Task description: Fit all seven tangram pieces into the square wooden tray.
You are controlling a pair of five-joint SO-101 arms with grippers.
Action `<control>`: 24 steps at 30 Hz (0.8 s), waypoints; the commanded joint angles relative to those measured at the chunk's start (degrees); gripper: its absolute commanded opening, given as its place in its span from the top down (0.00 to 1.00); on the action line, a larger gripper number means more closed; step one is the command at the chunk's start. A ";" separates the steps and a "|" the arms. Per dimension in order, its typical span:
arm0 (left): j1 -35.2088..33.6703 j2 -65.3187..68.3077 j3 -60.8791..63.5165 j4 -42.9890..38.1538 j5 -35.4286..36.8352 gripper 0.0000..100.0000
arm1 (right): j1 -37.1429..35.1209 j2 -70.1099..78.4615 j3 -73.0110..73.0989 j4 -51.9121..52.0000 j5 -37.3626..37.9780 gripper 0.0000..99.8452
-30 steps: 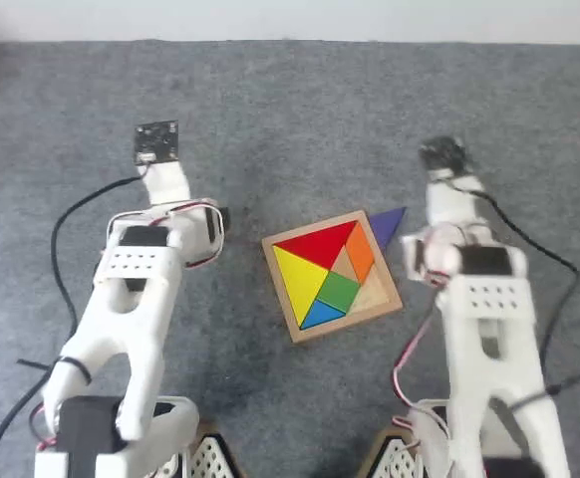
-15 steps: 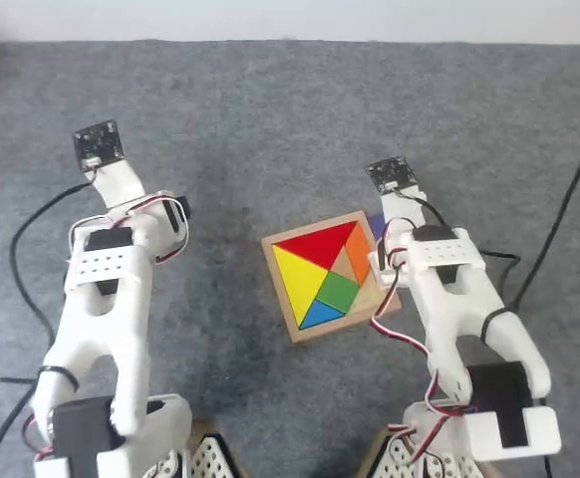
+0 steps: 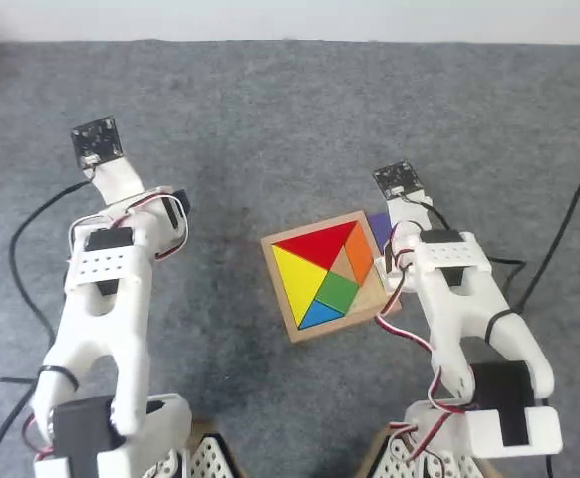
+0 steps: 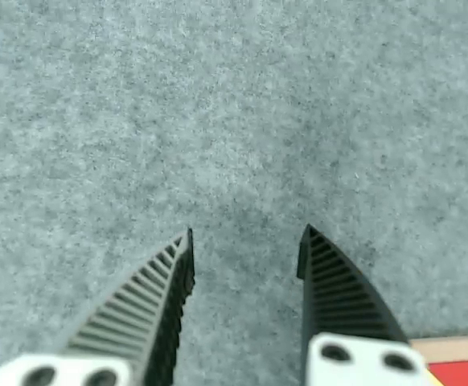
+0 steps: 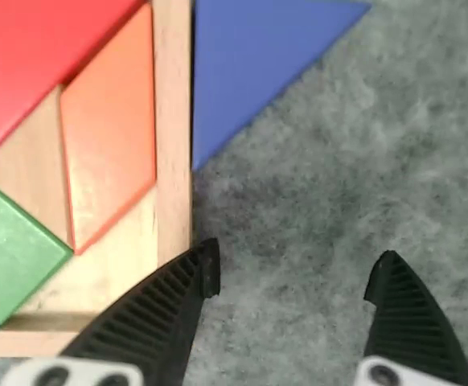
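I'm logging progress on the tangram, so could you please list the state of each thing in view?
wooden tray: partly filled, bare gap in one corner.
purple triangle: flat on the mat, outside the tray, against its rim.
left claw: open, empty, over bare mat.
right claw: open, empty, beside the tray's rim.

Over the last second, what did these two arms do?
The right arm swung in toward the tray, so the right hand, open, now hangs beside its rim near the loose blue triangle. The left arm swung outward, away from the tray; the left hand is open over carpet. Tray and pieces stayed put; nothing was grasped.
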 commanded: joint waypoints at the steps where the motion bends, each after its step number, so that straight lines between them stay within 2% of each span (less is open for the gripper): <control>1: -0.44 -2.11 -1.98 -1.05 0.44 0.79 | 0.48 -0.84 -0.26 -0.31 1.23 0.69; 18: -0.70 -2.11 -1.10 -3.25 0.62 0.79 | 0.48 -0.84 -0.35 -0.75 0.79 0.69; 24: -0.70 -2.11 -0.75 -3.34 0.44 0.79 | -5.67 -1.45 1.67 -0.40 0.88 0.69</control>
